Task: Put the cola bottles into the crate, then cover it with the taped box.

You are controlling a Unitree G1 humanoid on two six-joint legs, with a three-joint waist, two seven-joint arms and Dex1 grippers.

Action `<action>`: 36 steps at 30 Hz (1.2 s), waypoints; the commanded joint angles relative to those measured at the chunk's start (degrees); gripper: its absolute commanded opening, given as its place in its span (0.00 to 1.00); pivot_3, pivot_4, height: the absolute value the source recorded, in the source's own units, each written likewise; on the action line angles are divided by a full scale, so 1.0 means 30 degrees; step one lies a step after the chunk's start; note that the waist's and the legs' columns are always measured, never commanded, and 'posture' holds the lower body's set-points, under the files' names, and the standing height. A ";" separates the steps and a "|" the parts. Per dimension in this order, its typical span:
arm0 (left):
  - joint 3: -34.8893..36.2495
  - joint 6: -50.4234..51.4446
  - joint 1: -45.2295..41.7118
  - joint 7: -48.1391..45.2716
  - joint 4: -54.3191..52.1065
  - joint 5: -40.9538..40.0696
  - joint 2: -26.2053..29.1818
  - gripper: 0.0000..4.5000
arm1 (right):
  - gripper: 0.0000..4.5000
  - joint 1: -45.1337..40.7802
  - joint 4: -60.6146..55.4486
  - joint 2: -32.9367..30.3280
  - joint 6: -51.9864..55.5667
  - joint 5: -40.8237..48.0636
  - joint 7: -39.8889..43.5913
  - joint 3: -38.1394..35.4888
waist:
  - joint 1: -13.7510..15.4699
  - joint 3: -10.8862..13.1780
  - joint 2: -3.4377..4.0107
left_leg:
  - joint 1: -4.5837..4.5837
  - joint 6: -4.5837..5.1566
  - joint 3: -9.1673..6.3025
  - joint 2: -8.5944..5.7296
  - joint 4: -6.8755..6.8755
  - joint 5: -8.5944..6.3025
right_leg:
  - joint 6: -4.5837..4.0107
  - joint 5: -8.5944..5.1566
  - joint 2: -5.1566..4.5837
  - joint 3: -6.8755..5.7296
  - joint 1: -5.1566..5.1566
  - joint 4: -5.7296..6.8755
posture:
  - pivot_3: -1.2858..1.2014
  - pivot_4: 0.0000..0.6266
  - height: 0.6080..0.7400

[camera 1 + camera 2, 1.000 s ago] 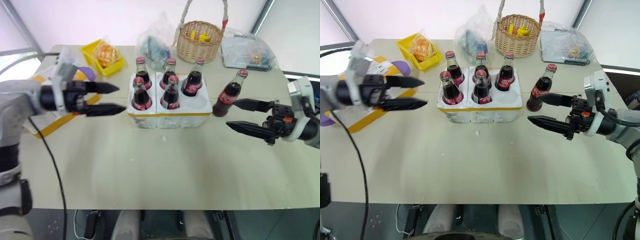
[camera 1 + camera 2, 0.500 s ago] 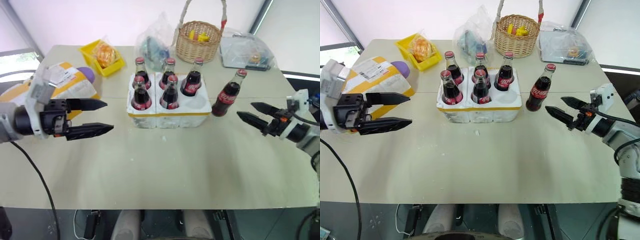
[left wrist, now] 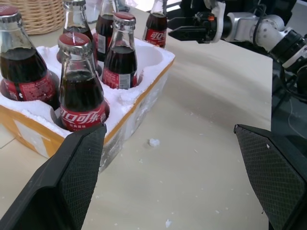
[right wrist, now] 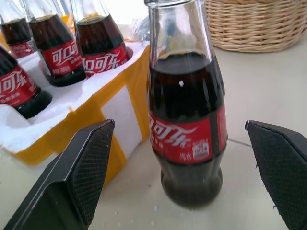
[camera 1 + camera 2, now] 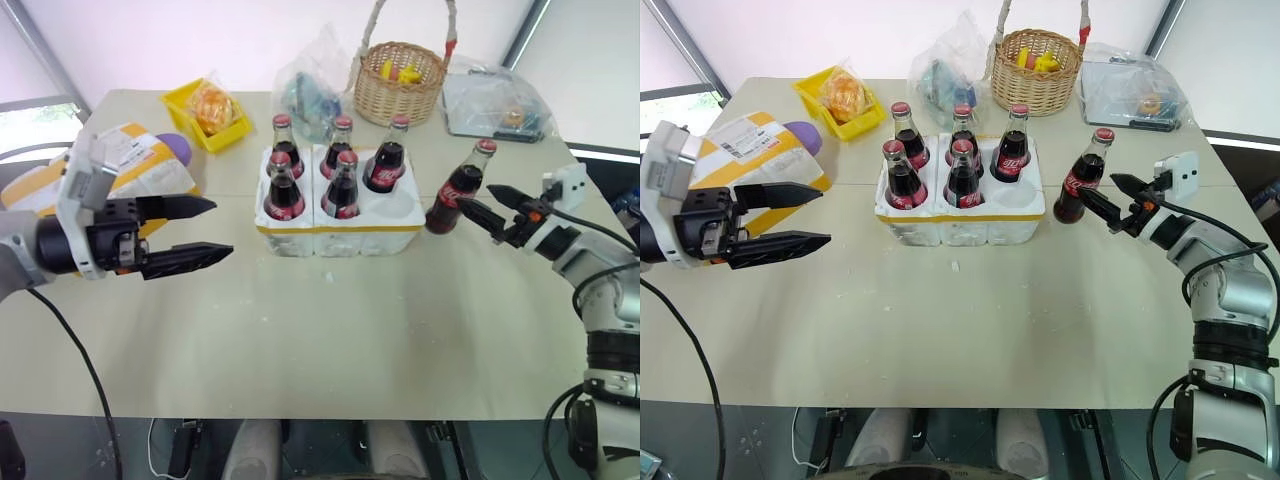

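Note:
The crate (image 5: 340, 240), a low white foam block with a yellow band, holds five cola bottles (image 5: 283, 190); its front right hole (image 5: 400, 208) is empty. A sixth cola bottle (image 5: 447, 203) stands on the table just right of the crate. My right gripper (image 5: 476, 197) is open at that bottle's right side. In the right wrist view the bottle (image 4: 184, 120) stands centred between the spread fingers (image 4: 72, 177), untouched. My left gripper (image 5: 222, 228) hangs open and empty left of the crate. Behind it lies the taped box (image 5: 130, 160) with its shipping label.
A wicker basket (image 5: 398, 80), a yellow tray (image 5: 205, 112) and clear plastic bags (image 5: 310, 90) line the back of the table. Another bagged item (image 5: 495, 105) sits at the back right. A purple object (image 5: 172, 148) lies by the taped box. Foam crumbs (image 3: 153, 142) dot the table in front of the crate.
My right gripper has swung forward and left to the loose bottle, its fingers now flanking it. My left gripper drew back leftward from the crate early on, then held still.

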 commanded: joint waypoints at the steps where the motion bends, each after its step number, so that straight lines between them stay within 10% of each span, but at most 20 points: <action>1: 0.0551 -0.0322 -0.0094 0.0292 -0.0447 -0.0687 0.0103 0.99 | 1.00 -0.1104 0.1179 0.0384 -0.1055 -0.0611 -0.0051 0.0203 | -0.0003 0.0000 0.0000 | 0.0000 0.0000 -0.0001 0.0000 0.0000 0.0000 | 0.0000 0.0000 0.0000 0.0000 0.0001 0.0001 | 0.52 0.24 0.98; 15: 0.0648 0.0022 0.0211 0.0451 -0.0821 -0.2010 0.0727 0.99 | 1.00 -0.4019 0.6119 0.1857 -0.3059 -0.2223 0.0415 0.1221 | -0.0059 0.0002 0.0004 | 0.0003 -0.0003 0.0000 -0.0001 -0.0007 0.0002 | 0.0003 0.0002 0.0004 0.0001 -0.0003 0.0002 | 0.52 0.24 0.98; 20: 0.0350 0.0114 0.0369 0.0585 -0.1285 -0.2758 0.0868 1.00 | 0.63 -0.4405 0.6872 0.2076 -0.3488 -0.2309 0.0580 0.1139 | -0.0056 0.0002 0.0004 | 0.0003 -0.0003 -0.0002 0.0000 -0.0008 0.0002 | 0.0003 0.0002 0.0004 0.0001 -0.0002 0.0003 | 0.52 0.24 0.98; 36: -0.0685 -0.0273 0.0034 0.0962 -0.1563 -0.3171 0.0620 1.00 | 0.63 -0.3782 -0.0211 -0.0842 -0.0193 0.0374 0.2127 -0.0590 | 0.0036 0.0133 0.0220 | -0.0031 -0.0003 0.0006 -0.0007 -0.0008 0.0002 | 0.0011 0.0006 0.0001 0.0011 -0.0035 0.0004 | 0.52 0.24 0.98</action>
